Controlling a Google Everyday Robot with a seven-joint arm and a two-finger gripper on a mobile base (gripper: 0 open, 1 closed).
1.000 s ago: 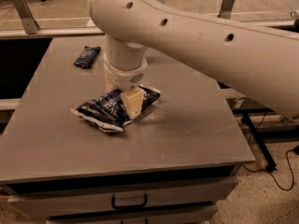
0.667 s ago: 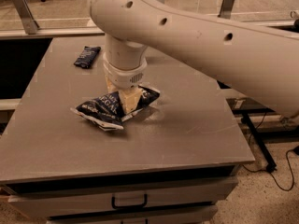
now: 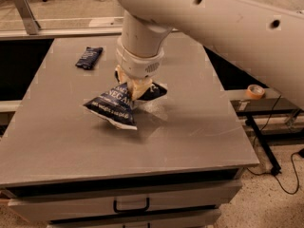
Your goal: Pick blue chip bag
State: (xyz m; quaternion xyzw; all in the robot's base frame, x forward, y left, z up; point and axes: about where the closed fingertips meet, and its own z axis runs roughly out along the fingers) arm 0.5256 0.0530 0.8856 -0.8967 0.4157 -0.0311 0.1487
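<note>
The gripper (image 3: 135,89) sits just left of frame centre, its pale fingers (image 3: 140,86) pinched narrow onto the upper middle of the blue chip bag (image 3: 112,106). The thick white wrist above leaves the fingers in view down to the bag, but where they bite into the foil is partly hidden. The bag hangs tilted. Its lettered face turns toward the lower left and its pale sealed end dips to the bench (image 3: 199,127). Its far end pokes out to the right of the fingers. Whether that low corner touches the top is hard to tell, though a shadow lies under the bag.

The arm runs off the upper right edge. A small dark packet (image 3: 89,57) lies flat at the upper left of the bench, well apart. A tape roll (image 3: 255,91) sits on a lower ledge at right.

Against the earlier frames, the wrist stands higher and the bag is bunched up and raised, no longer lying spread. The packet has not shifted.
</note>
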